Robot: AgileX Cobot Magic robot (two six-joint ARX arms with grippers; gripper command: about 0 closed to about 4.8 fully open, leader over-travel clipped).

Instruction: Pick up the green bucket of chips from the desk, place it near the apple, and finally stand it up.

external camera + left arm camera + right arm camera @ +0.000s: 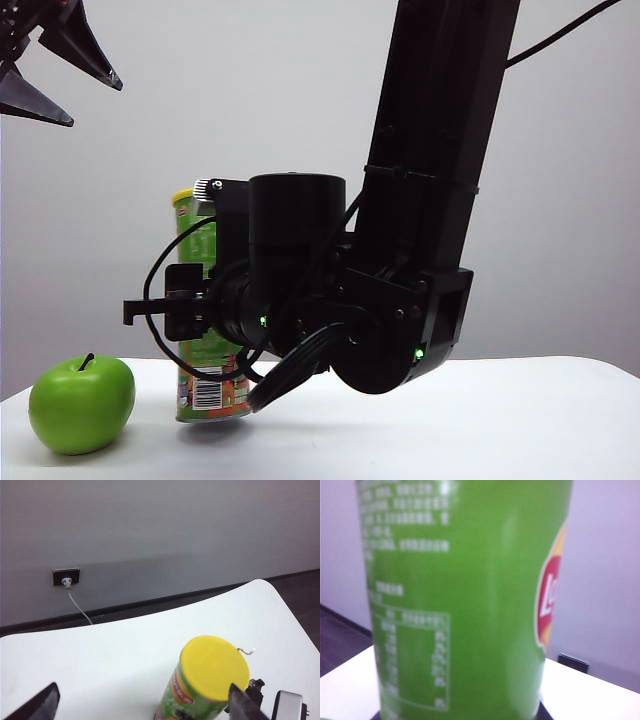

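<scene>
The tall green cylindrical chip can with a yellow lid (pixel 205 310) is held nearly upright just above the plain white desk (pixel 480 420), lower left of centre in the exterior view, just beside the shiny round green apple (pixel 82 403) but apart from it. The right gripper (pixel 175 310) sits level at the can's middle; it appears to clasp the can, though its fingers are largely hidden. The left gripper (pixel 55 70) hangs in the upper left corner, jaws spread wide and empty. A dark wall socket (pixel 66 576) shows behind.
</scene>
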